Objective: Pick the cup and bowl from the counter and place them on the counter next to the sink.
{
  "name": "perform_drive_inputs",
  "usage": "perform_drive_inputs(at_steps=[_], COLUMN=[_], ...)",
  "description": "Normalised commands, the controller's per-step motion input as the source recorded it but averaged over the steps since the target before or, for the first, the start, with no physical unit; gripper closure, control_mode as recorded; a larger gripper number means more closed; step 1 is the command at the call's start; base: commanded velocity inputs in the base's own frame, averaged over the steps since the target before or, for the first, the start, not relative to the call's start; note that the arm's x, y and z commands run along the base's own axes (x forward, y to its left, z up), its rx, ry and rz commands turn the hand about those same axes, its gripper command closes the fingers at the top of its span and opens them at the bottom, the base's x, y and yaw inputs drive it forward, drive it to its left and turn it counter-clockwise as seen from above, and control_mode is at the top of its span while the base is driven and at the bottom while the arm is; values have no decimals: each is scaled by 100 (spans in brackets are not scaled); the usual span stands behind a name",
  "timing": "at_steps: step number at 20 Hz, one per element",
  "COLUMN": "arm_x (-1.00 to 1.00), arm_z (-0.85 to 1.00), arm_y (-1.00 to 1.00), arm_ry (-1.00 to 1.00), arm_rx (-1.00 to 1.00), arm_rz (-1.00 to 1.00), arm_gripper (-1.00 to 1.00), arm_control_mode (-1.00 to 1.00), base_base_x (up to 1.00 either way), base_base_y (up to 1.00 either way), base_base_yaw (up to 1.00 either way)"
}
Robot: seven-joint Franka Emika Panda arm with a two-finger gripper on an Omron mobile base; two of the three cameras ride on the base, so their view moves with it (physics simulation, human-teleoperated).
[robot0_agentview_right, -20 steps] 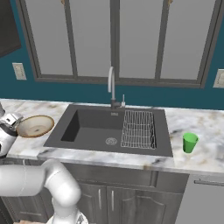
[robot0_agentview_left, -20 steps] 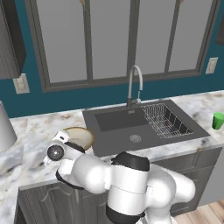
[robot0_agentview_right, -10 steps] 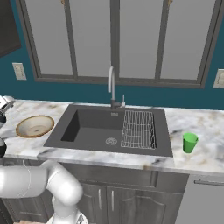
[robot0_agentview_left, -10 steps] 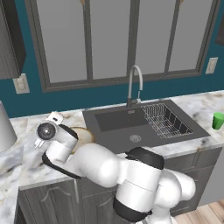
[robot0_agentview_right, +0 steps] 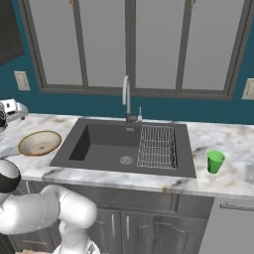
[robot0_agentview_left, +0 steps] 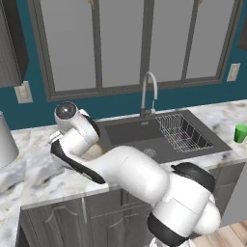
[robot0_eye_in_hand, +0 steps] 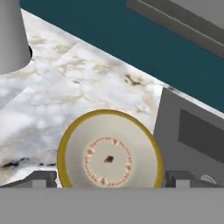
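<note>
The tan bowl (robot0_agentview_right: pixel 39 143) rests on the marble counter (robot0_agentview_right: pixel 233 173) just left of the sink (robot0_agentview_right: pixel 106 149). In the hand view the bowl (robot0_eye_in_hand: pixel 109 157) lies straight below my gripper (robot0_eye_in_hand: pixel 109 180), whose two fingertips (robot0_eye_in_hand: pixel 40 179) stand wide apart, open, with nothing held. My hand (robot0_agentview_left: pixel 71 126) hovers above the bowl and the arm covers most of it; only a tan sliver (robot0_agentview_left: pixel 94 150) shows. The small green cup (robot0_agentview_right: pixel 215 161) stands upright on the counter right of the sink, also seen as the cup (robot0_agentview_left: pixel 240 133) at the far right.
A tall chrome faucet (robot0_agentview_right: pixel 126 96) rises behind the sink, and a wire rack (robot0_agentview_right: pixel 158 146) fills the basin's right half. A grey cylinder (robot0_eye_in_hand: pixel 11 35) stands on the counter to the bowl's left. A teal wall and windows close off the back.
My hand has risen from low by the bowl to well above it. The bowl has stayed on the counter beside the sink, and the cup has not moved.
</note>
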Motion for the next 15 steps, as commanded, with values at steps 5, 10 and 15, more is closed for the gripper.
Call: perform_drive_inputs(at_steps=[5,10,15], arm_x=[-77,-81,-66], arm_z=[48,32,28], arm_y=[-78,-80,-77], arm_ry=[12,3,4], arm_rx=[30,27,23], arm_rz=[-31,-28,-28], arm_gripper=[-100,-100,-100], arm_control_mode=[-100,-100,-100], base_base_x=[0,0,0], base_base_y=[0,0,0], base_base_yaw=[0,0,0])
